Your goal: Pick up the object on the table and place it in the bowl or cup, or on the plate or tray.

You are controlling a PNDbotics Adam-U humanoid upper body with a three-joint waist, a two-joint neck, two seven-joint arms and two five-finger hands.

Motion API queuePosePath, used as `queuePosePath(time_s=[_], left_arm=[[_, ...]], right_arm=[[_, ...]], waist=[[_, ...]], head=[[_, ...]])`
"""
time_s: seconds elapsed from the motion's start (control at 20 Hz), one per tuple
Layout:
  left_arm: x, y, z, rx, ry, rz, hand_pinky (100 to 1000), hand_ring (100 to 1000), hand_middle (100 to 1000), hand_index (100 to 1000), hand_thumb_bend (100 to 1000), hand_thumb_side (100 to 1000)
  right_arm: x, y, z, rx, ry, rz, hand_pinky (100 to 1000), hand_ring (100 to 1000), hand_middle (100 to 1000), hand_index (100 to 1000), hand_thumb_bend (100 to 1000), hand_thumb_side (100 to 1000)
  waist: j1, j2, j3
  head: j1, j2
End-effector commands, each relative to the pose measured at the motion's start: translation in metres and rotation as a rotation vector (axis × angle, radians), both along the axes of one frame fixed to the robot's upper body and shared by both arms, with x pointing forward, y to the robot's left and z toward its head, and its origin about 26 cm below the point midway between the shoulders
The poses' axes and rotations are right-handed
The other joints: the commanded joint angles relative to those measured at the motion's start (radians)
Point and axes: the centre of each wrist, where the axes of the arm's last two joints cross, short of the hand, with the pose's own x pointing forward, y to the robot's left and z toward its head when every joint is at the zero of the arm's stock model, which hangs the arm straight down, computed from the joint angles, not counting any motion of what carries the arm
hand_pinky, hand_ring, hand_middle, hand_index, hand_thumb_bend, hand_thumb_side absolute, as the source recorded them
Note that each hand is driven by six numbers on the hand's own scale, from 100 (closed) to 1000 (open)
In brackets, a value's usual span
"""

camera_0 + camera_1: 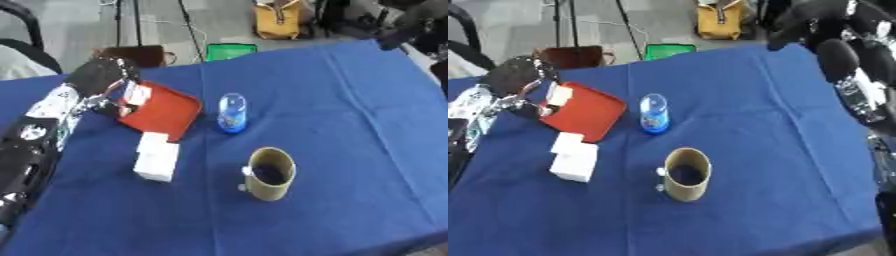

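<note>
The left hand holds a small white object over the red tray's far left edge (not visibly released), so placement looks almost done; a white box waits on the bench just in front of the tray.

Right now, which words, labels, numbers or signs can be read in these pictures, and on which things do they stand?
No text can be read.
Bottle: a coloured label, too blurred to read.
White boxes: no print visible.
Red tray, cup: plain.
Left hand: white patches on its arm, with no legible marks.
</note>
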Motion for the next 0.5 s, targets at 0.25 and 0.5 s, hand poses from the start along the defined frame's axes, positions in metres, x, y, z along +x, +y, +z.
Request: queuePosePath(time_s=[0.25, 0.5], left_arm=[[0.003, -0.0001, 0.0145, 0.088, 0.036, -0.032, 890, 847, 830, 905, 752, 305], [0.0027, 0.0025, 0.018, 0.141, 0.144, -0.033, 934, 916, 908, 966, 895, 602]], right_arm=[[-0.0004, -0.0005, 0.0083, -0.003, -0.025, 0.008, 766, 657, 699, 795, 234, 529], [-0.0002, -0.0005, 0.008, -0.002, -0.023, 0.009, 766, 657, 699, 795, 234, 528]], waist=[[-0.004, -0.015, -0.003], [-0.003, -0.018, -0.001]], head=[[0.005, -0.005], [0.005, -0.007]])
